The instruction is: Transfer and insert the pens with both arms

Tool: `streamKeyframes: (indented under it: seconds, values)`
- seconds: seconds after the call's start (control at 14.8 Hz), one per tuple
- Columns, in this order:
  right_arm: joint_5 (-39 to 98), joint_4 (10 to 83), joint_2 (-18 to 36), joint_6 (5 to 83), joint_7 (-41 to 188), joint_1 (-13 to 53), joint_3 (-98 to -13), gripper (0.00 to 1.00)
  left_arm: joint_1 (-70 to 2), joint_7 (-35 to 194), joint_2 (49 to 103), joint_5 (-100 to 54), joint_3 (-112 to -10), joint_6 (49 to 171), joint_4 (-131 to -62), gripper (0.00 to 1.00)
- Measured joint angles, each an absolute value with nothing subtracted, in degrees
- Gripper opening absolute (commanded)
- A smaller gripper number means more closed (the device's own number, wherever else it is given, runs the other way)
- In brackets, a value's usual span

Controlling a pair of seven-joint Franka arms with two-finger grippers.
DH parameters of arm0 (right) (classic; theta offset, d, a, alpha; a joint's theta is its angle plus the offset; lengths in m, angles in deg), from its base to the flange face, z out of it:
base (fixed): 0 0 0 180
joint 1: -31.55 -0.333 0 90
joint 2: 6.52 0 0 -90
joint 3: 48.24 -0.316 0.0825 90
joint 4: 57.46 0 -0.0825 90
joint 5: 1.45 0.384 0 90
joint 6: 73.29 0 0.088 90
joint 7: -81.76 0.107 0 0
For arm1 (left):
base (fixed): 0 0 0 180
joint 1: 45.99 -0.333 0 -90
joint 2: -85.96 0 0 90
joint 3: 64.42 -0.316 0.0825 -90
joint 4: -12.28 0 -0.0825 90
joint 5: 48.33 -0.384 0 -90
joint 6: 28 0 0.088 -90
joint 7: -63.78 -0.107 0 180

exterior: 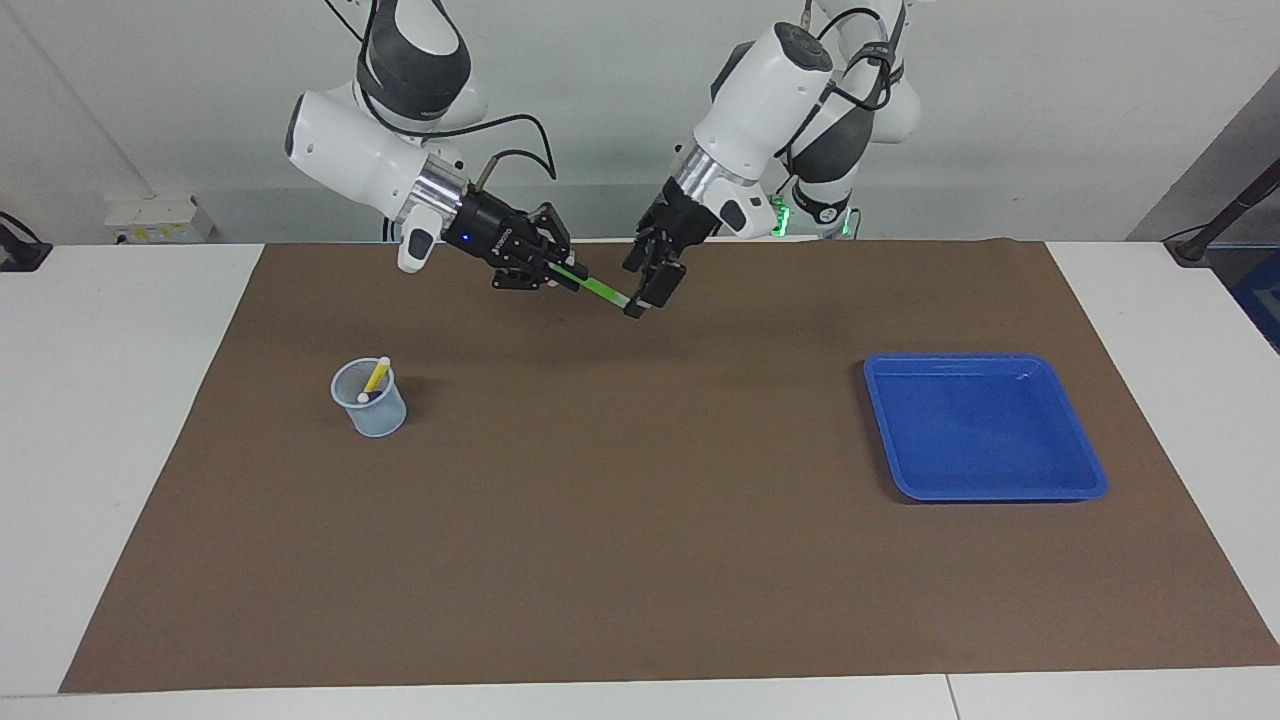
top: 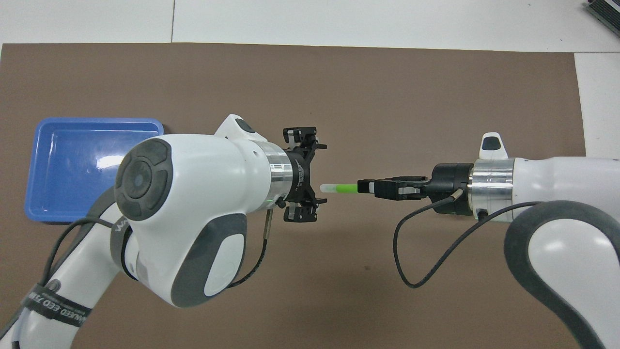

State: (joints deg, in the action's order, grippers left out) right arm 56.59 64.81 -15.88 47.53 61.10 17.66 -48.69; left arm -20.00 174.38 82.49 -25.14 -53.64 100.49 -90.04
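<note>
Writing: strap on left arm reads partly "...EED...", rest not legible; no other readable labels. Surface: brown mat (exterior: 640, 560) over a white table (exterior: 120, 420), pale wall at the robots' end. Green pen (top: 345, 188) w/ pale cap is up in the air over the mat's robot-side middle, long axis running along the table's length, cap end toward the left arm's end, tilted a bit down at that end in the facing view. Right gripper (top: 370, 187) is clamped on the pen's green end. Left gripper (top: 300, 179) has fingers spread wide apart, cap tip just at its mouth, not gripped. Light blue cup (exterior: 370, 400) sits toward the right arm's end, farther from the robots than the grippers, w/ yellow pen (exterior: 377, 374) standing tilted inside, cap up; a second pale cap shows in it, colour can't tell. Blue tray (exterior: 985, 428) lies toward the left arm's end, well apart from the cup.
</note>
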Motion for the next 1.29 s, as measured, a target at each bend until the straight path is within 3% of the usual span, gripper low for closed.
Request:
streamKeyframes:
  seconds: [0.81,1.29]
  values:
    - [14.07,64.04,-17.0,45.54,62.21,25.77,-48.01,0.0,-45.01,136.29,85.63,-28.98,-54.25,85.91,-90.03,1.0]
    - [0.52,64.05,-17.11,43.06,62.06,30.37,-47.99,0.0,-52.57,118.88,86.22,-35.69,-55.76,80.92,-90.01,1.0]
